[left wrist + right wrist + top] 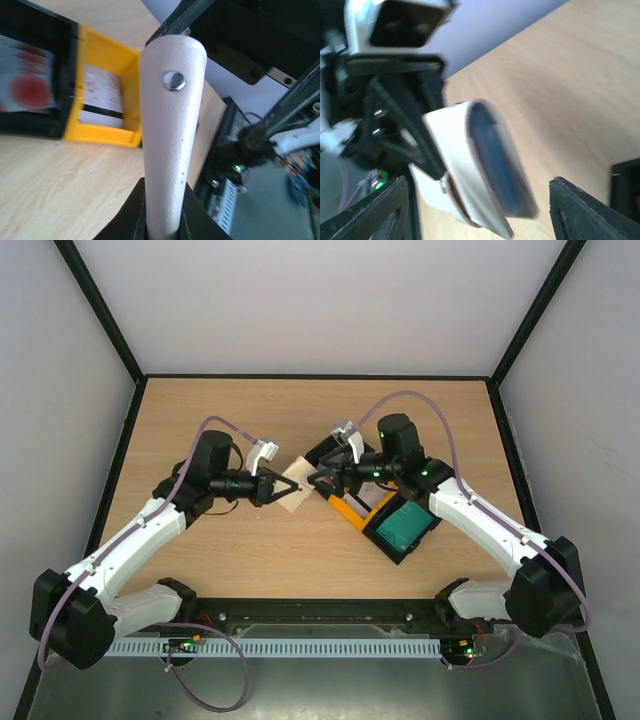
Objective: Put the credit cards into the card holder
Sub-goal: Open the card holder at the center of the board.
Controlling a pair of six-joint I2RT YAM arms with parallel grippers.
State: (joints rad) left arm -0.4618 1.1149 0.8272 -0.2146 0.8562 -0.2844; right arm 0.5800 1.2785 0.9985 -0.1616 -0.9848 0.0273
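Overhead view: above the light wooden table, the left gripper is clamped on the flat beige textured card holder, just left of the black-and-yellow three-compartment plastic tray. The right gripper faces it closely, jaws parted and empty. A teal plastic credit card lies in the tray's end compartment nearest the arm bases. Left wrist view: the card holder rises edge-on from between the left fingers, its metal stud showing. Behind it, a whitish card with a dark stripe sits in the yellow compartment, and a red-and-white card in the black one beside it. Right wrist view: the card holder gapes toward the camera, greyish-blue inside, between the right fingers but apart from them. No card shows within. By my reading, nothing is loaded yet, and all three credit cards remain to be picked and inserted.
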